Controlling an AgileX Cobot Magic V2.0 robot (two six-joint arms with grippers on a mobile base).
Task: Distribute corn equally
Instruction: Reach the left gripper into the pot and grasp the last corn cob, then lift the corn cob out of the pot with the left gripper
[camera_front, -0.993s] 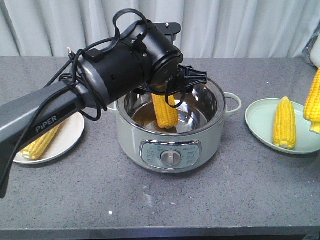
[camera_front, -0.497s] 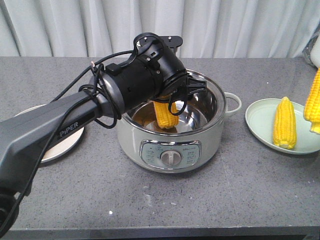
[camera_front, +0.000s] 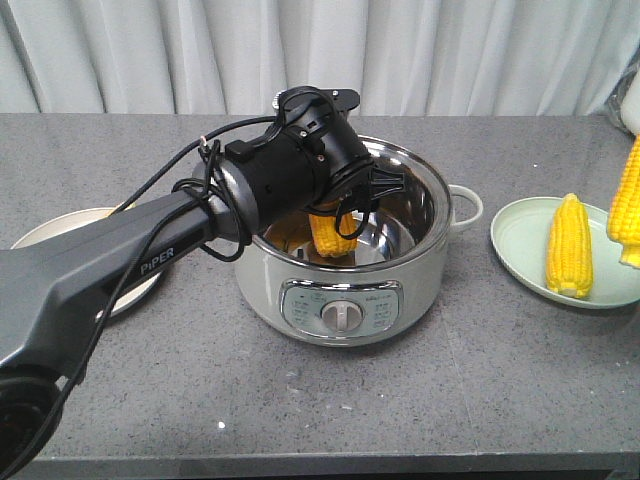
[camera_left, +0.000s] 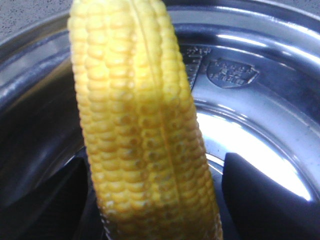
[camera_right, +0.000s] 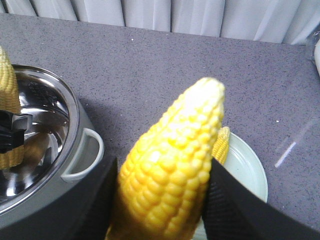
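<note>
Inside the steel pot (camera_front: 425, 195) on the grey surface (camera_front: 450, 400), the left jaws are open around a nearly upright cob (camera_front: 330, 235). The right jaws grip a second cob (camera_right: 172, 160) over a green plate (camera_front: 515, 245) (a third cob (camera_front: 570, 245) lies there).

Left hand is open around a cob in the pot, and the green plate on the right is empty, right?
Not empty. The front view shows a second cob lying on the green plate. The left hand is open around the first cob inside the pot.
</note>
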